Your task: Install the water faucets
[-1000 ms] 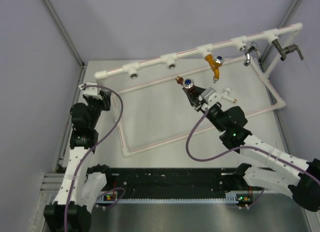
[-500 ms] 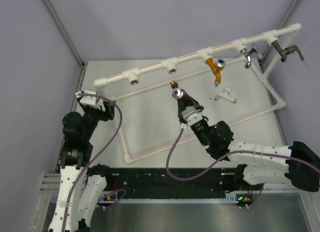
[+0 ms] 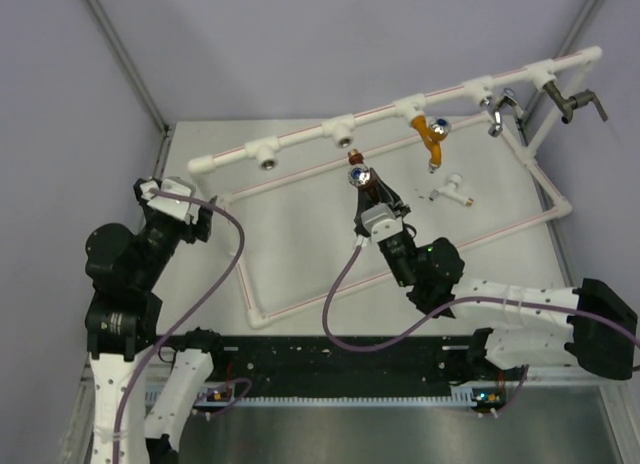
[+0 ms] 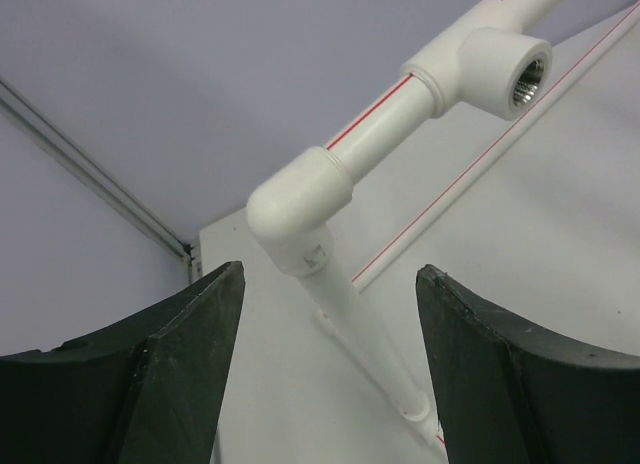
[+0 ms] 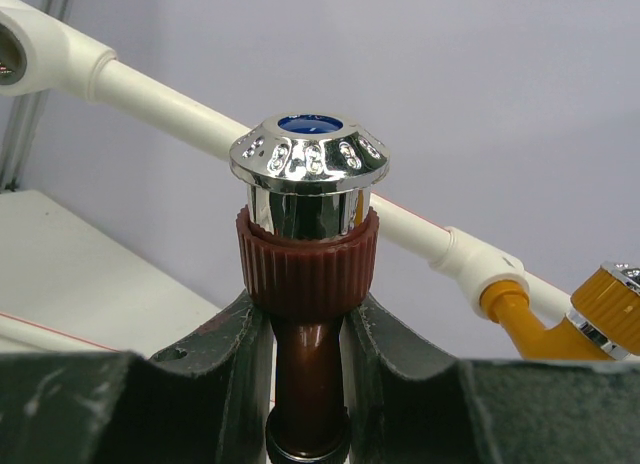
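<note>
Left jaws released, right jaws clenched on the reddish-brown faucet (image 5: 308, 274)
My left jaws stand wide apart with nothing between them, facing the elbow (image 4: 300, 209) at the left end of the white pipe frame (image 3: 300, 134) and clear of it; my right jaws grasp the reddish-brown faucet by its stem under the ribbed collar, its chrome, blue-centred cap facing up, held above the bench (image 3: 300, 244) near an empty tee socket (image 3: 343, 135) but apart from it; further right a yellow faucet (image 3: 431, 134) sits in the rail, a white faucet (image 3: 452, 192) lies on the bench, and a silver faucet (image 3: 500, 109) and a dark faucet (image 3: 580, 102) sit at the rail's right end
</note>
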